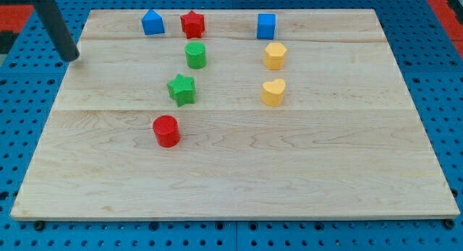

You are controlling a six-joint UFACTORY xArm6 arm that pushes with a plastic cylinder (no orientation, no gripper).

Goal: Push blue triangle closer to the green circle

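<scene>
The blue triangle (153, 23) sits near the board's top edge, left of centre. The green circle (195, 55) stands below and to the right of it, with the red star (192, 23) directly above the circle and right of the triangle. My tip (71, 57) is at the board's left edge, well left of and a little below the blue triangle, touching no block.
A blue cube (266, 25) is at the top, right of centre. A yellow hexagon (275, 56) and a yellow heart (273, 92) lie below it. A green star (181, 89) and a red circle (166, 130) lie below the green circle. The wooden board (239, 179) rests on a blue pegboard.
</scene>
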